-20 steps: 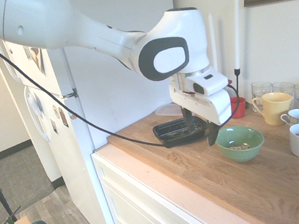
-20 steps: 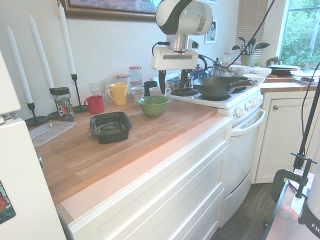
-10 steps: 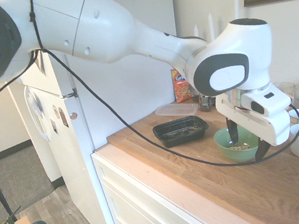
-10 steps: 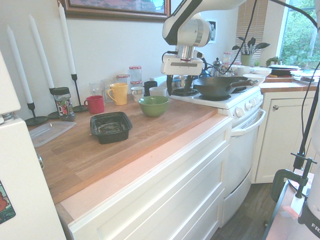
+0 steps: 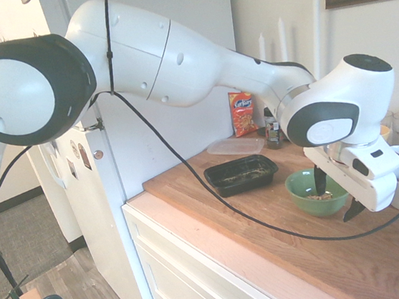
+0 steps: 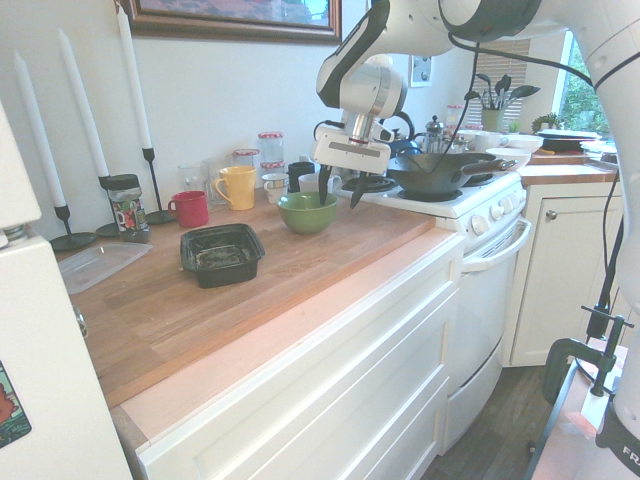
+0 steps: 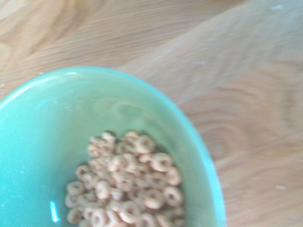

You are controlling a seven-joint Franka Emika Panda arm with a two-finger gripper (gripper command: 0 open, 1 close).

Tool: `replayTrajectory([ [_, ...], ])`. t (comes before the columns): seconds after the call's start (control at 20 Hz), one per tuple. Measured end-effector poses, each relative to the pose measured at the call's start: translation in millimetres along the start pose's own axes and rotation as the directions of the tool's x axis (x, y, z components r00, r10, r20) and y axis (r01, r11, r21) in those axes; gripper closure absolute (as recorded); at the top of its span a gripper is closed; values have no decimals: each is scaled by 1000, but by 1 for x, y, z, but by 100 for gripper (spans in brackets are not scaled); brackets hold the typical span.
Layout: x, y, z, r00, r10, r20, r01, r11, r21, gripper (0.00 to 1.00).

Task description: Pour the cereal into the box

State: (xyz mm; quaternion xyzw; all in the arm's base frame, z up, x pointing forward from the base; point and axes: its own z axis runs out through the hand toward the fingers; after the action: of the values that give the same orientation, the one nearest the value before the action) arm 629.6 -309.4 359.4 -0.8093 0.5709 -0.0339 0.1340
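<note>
while my gripper (image 5: 332, 193) hangs wide open over the green bowl (image 5: 317, 192), nothing is held.
cereal (image 7: 125, 182) lies just below; one finger should go inside the rim, one outside; the box (image 5: 241, 174) sits well aside.

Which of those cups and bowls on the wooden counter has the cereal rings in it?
The round green bowl, right under the open gripper. The wrist view shows tan cereal rings heaped inside; the shallow black rectangular tray has none yet.

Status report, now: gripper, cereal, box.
Gripper open, straddling the green bowl's rim, holding nothing. Cereal in the bowl, unpoured. Box apart on the counter, open. Nothing between them.
</note>
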Motion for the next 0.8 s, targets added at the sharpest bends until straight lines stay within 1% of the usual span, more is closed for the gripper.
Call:
replayTrajectory([
  [0.05,0,0,5,1000,-1,5,2,1000,-4,0],
  [0.1,-1,-1,9,1000,-4,9,4,1000,-7,100],
  [0.8,-16,-6,28,999,-23,44,25,999,-36,100],
])
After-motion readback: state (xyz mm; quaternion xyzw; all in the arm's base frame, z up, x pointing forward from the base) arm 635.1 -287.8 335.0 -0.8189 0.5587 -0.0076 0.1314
